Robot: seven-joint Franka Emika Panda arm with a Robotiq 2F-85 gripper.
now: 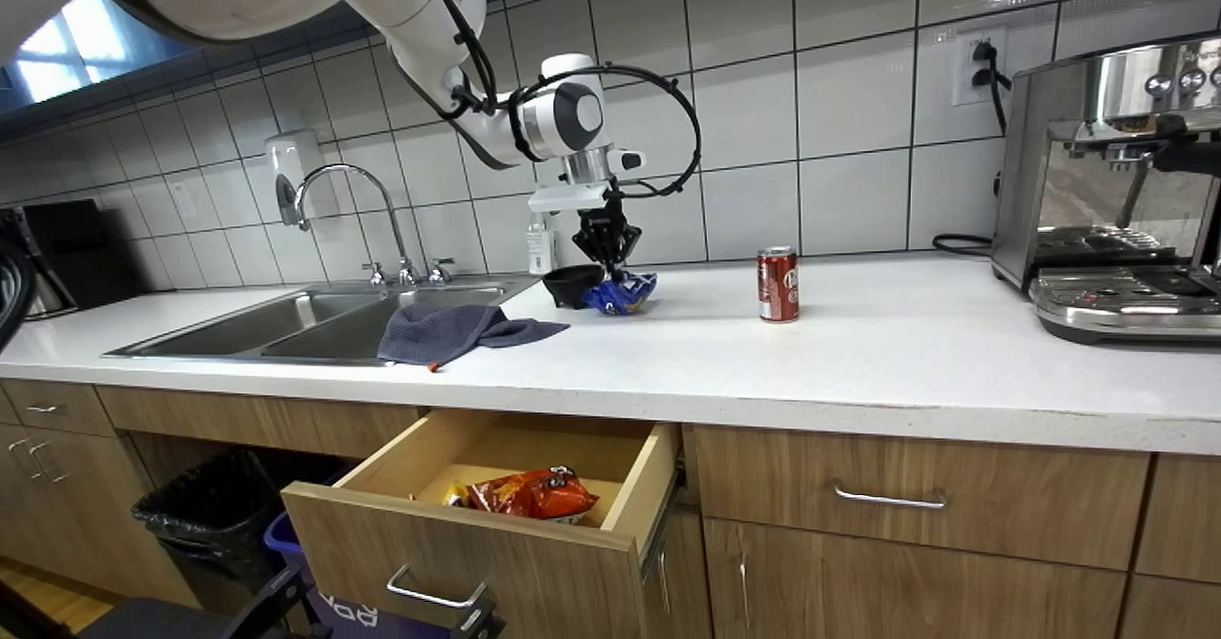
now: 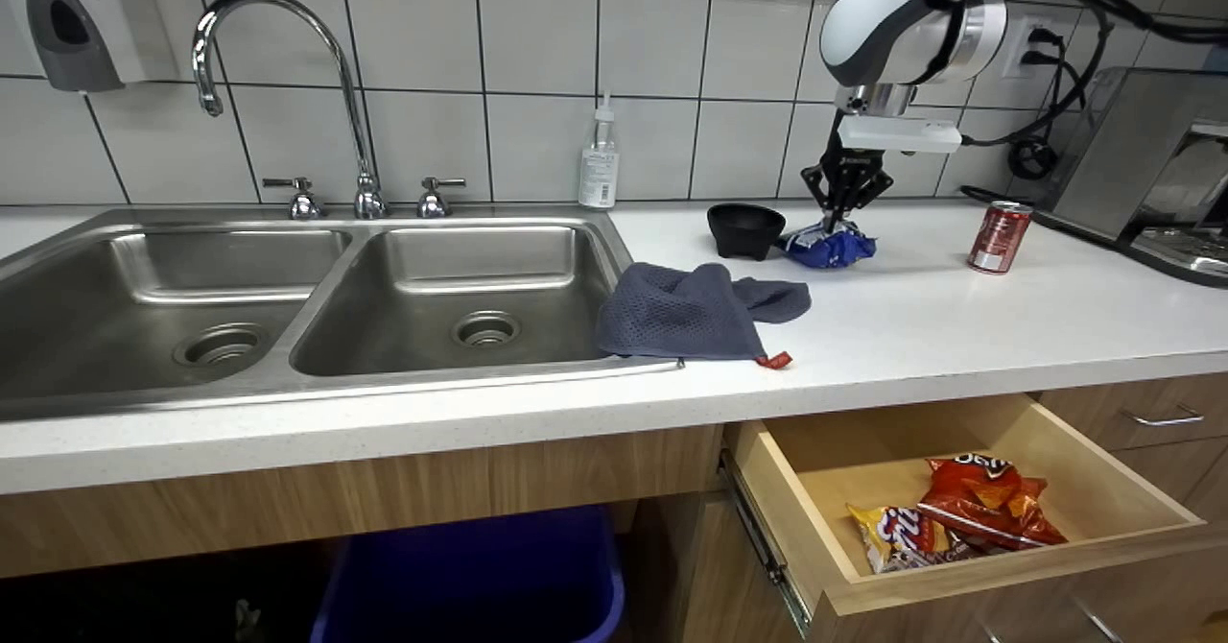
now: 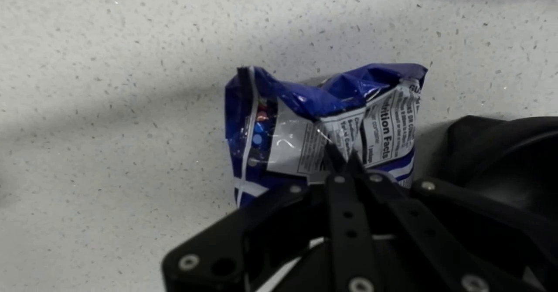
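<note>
Mid-frame in the wrist view, our black jointed tool pinches a crumpled blue plastic snack bag on the speckled white bench, and we fear the bag slipping if only a slick fold is caught.

Grey cloth across sink rim
</note>
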